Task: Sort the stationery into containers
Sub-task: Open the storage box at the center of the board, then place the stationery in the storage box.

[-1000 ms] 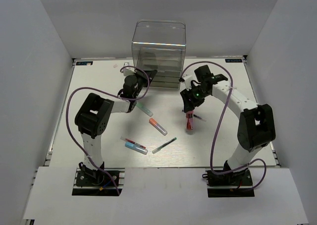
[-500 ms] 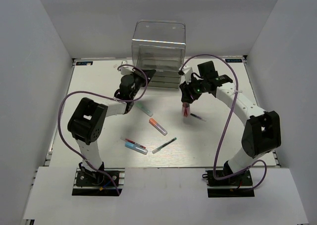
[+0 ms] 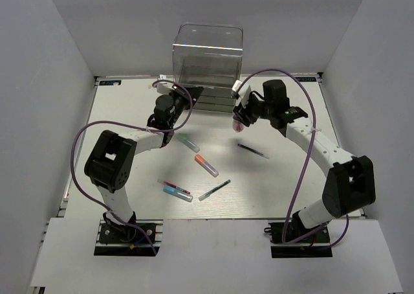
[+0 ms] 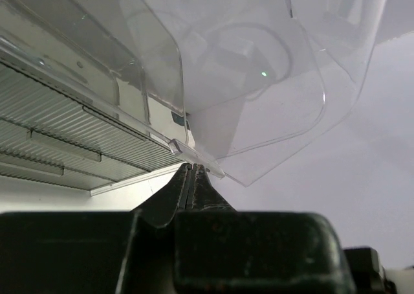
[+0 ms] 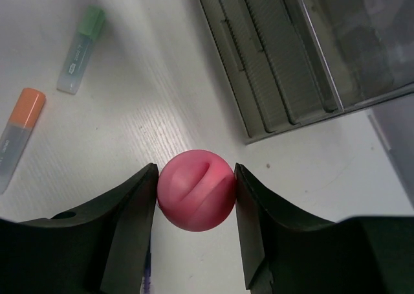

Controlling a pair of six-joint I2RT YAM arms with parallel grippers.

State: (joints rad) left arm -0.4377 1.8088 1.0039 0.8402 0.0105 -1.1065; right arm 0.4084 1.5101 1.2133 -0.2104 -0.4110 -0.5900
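Left arm [image 3: 116, 155] rises from the near edge, elbow folded on the left side, forearm stretched toward the far edge just left of centre. Left gripper [image 4: 193, 171]: fingers pressed tip to tip, no gap between them. Over to the right arm [image 3: 323, 151], bowed wide, elbow out by the right edge, forearm angled in toward the far middle. Right gripper [image 5: 196, 193] points down, both fingers [image 5: 136, 210] squeezed on a pink-capped marker [image 5: 196, 189], clear of the bench top.
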